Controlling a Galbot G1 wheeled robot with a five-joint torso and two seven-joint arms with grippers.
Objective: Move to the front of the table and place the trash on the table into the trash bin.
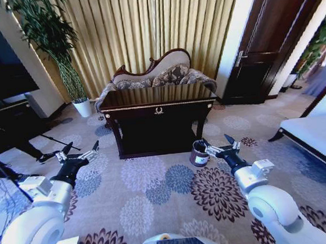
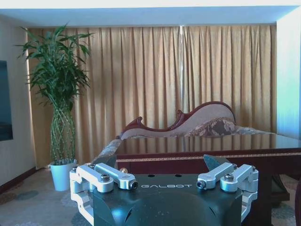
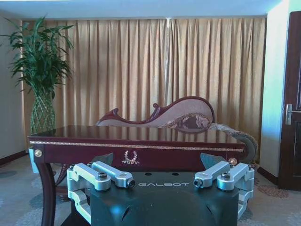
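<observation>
Both arms reach out low over the carpet. The left hand [image 1: 80, 149] and the right hand [image 1: 222, 145] are spread wide. The table [image 1: 158, 98] stands ahead, the trash bin [image 1: 199, 153] by its front right leg.

Hotel-style lounge, gold curtains [image 1: 160, 20], ornate sofa [image 1: 159, 74], floral carpet [image 1: 157, 190]

We see the table [image 1: 157, 102] standing on the patterned carpet [image 1: 157, 190], dark and glossy, gold trim along its edge and a gold emblem [image 1: 159, 110] on the front rail. Its top mirrors the curtains, with nothing we can make out lying on it. Down by its right front leg, the trash bin [image 1: 199, 153] sits on the carpet.
</observation>
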